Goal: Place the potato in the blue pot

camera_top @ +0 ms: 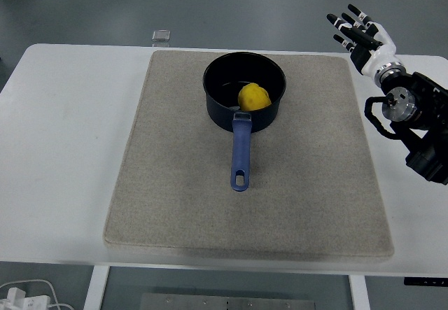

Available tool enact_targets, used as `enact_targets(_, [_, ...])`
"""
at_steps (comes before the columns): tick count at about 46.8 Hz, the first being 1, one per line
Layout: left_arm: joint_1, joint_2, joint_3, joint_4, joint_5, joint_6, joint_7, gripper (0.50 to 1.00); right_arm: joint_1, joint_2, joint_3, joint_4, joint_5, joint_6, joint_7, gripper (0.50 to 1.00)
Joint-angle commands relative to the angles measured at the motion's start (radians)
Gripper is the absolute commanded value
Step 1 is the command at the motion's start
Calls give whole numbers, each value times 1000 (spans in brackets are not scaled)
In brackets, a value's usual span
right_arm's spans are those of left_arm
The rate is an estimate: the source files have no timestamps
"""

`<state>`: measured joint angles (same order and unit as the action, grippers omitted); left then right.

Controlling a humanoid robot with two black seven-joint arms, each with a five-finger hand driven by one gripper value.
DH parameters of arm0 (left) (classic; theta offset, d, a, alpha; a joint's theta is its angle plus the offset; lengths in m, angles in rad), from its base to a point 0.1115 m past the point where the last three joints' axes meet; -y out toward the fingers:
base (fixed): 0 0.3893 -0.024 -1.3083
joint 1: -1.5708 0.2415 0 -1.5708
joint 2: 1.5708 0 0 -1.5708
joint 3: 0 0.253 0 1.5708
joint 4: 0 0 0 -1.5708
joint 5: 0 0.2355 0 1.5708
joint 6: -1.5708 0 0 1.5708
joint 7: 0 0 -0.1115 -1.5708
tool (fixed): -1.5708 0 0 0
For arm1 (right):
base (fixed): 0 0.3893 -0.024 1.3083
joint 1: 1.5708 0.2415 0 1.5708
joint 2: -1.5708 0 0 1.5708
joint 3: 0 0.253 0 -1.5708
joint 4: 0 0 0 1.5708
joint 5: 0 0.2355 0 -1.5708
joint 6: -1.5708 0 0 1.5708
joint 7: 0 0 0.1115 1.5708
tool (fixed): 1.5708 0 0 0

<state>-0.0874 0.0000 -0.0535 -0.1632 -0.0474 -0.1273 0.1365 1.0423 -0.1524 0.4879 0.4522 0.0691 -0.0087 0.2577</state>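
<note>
The dark blue round metal pot (244,94) with its long blue handle (240,155) stands toward the far edge of the grey rectangular fabric mat (168,184), the only obstacle there. The mat's left, right and near stretches and the white surface (56,149) lie open.

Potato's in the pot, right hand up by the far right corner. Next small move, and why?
Probably just draw the right hand back toward the right edge and rest. The potato already sits inside the blue pot, the hand's fingers are spread and hold nothing, well clear of the pot, so nothing seems left to grasp.
</note>
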Motion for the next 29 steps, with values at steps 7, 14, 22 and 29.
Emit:
enact_targets(7, [0,0,0,-1,0,0,0,999,-4,5,-2,3,-3,9,8,924])
enact_targets(14, [0,0,0,-1,0,0,0,999,-4,7,-2,2,-3,6,8,924])
enact_targets(22, [0,0,0,-2,0,0,0,999,-4,7,-2,2,-5,7,8,924])
enact_targets(29, [0,0,0,-2,0,0,0,999,-13,2,-2,2,-5,10,6,924])
